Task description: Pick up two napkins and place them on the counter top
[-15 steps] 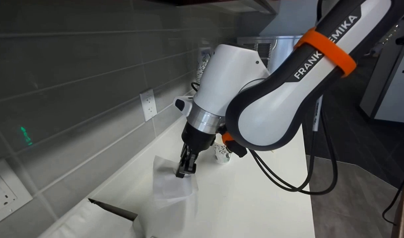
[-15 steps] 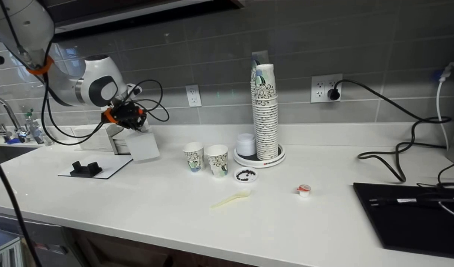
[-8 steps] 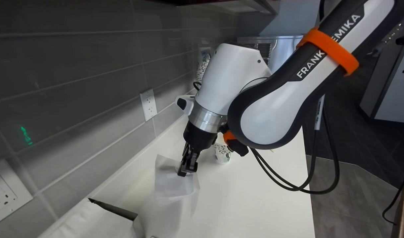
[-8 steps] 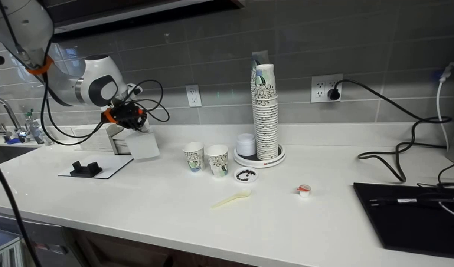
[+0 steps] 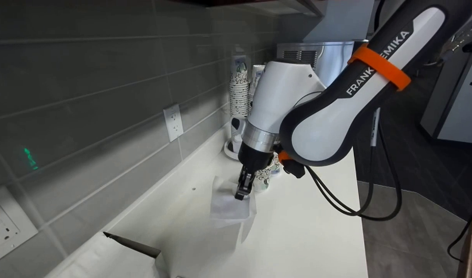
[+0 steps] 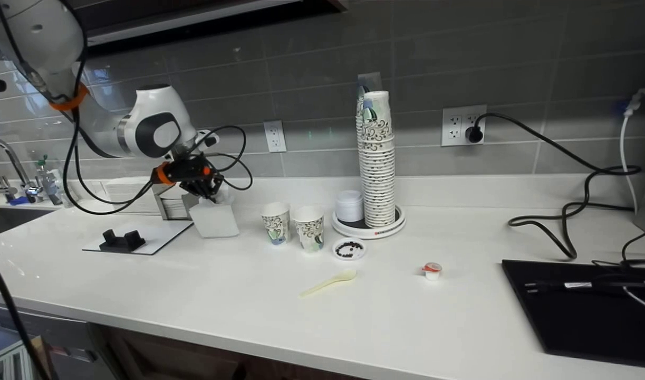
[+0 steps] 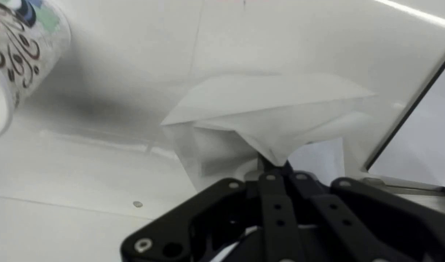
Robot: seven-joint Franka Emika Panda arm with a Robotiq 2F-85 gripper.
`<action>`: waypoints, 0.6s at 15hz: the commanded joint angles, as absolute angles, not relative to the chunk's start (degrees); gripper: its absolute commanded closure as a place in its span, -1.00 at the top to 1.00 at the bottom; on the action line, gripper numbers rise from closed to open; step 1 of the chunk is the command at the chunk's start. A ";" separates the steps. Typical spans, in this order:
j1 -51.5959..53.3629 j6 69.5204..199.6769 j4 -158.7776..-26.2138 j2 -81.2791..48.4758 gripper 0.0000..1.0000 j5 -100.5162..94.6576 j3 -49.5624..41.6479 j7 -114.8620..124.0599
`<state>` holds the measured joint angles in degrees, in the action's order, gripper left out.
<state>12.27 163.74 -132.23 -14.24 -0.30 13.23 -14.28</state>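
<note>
Jaws pinched on a napkin point(image 6: 214, 220) over the back half of the desk point(image 6: 248, 295)

Closest in the wrist view, the jaws are pressed together, a fold of napkin between their tips, a detail the exterior views lose; one sheet or two, I can't say, nor whether its lower edge meets the desk. Beyond, that view catches one cup point(image 7: 26, 54), where both exterior views show two cups point(image 6: 276, 227), the napkin hanging between them and one box point(image 6: 145, 205). Shown in an exterior view alone, from the desk's front edge inward: one black panel point(image 6: 596, 332), one spoon point(image 6: 328, 283), one creamer point(image 6: 432, 272), one dish point(image 6: 349, 257). Toward the back edge, one tray point(image 6: 362, 234) holds one pile of lids point(image 6: 349, 206); by it rise two cup stacks point(image 6: 379, 174), seen in both exterior views.
</note>
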 commanded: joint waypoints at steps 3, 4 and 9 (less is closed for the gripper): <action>9.75 166.22 -140.84 -10.62 -0.99 0.69 12.46 -8.80; 9.03 167.35 -142.32 -10.40 -0.99 1.35 12.60 -8.56; 6.89 174.11 -150.24 -8.52 -0.99 0.59 9.81 -4.82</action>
